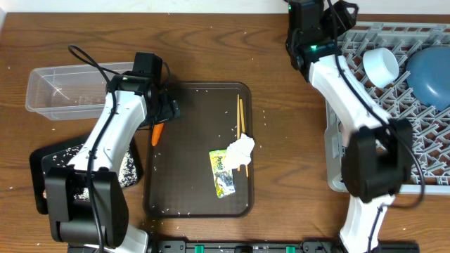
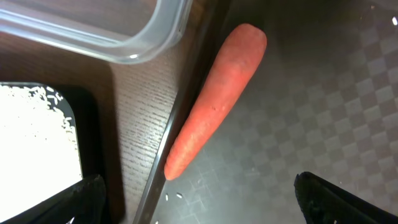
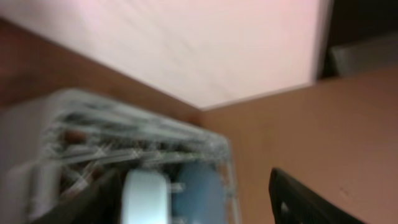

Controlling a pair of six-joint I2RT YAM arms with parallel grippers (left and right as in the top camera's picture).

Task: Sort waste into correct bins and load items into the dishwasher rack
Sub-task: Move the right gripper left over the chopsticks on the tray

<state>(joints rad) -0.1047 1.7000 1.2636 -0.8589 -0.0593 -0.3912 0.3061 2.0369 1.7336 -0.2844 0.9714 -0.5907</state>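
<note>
At the left claw (image 2: 199,208): gapes wide, grips nothing, hovers just over the carrot (image 2: 214,102). For the carrot: lies inside the brown serving tray (image 2: 311,112) along its left rim, narrow tip against that rim, near the clear tub (image 2: 93,31) and the black tray (image 2: 91,137) of rice (image 2: 37,137). At the right claw (image 3: 193,186): blurred, yet stands parted, clasps nothing, hangs by the grey rack (image 1: 429,140) holding a pale cup (image 1: 381,65) and blue plate (image 1: 430,74). Farther along the serving tray: napkin (image 1: 241,149) touching wrapper (image 1: 223,172), chopsticks (image 1: 240,119) beside.
</note>
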